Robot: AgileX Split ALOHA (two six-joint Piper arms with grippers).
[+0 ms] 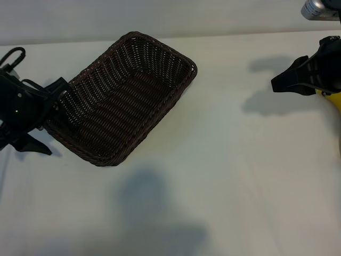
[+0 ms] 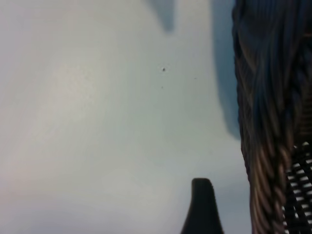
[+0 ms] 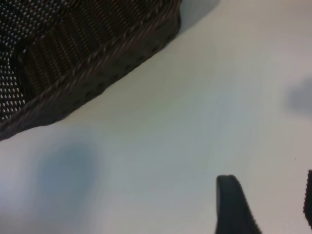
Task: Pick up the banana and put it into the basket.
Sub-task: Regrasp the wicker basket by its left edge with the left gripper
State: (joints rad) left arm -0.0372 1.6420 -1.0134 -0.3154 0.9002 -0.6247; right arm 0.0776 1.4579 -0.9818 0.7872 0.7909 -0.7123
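The banana (image 1: 333, 100), a yellow sliver at the table's (image 1: 224, 176) right edge, lies just under the half-open, empty right gripper (image 1: 282, 82) (far nearer than the wide-open left gripper (image 1: 50, 120) astride the basket's (image 1: 176, 56) left rim).

A plain white table (image 1: 224, 176) is seen in all three views. Directly on it a dark brown woven wicker basket (image 1: 125, 98) is set, turned at an angle toward the table's left side in the exterior view, with its inside bare. Soft grey shadows are cast on the surface in front of the basket and near the right edge. A few tiny dark specks are visible on the tabletop in the left wrist view.
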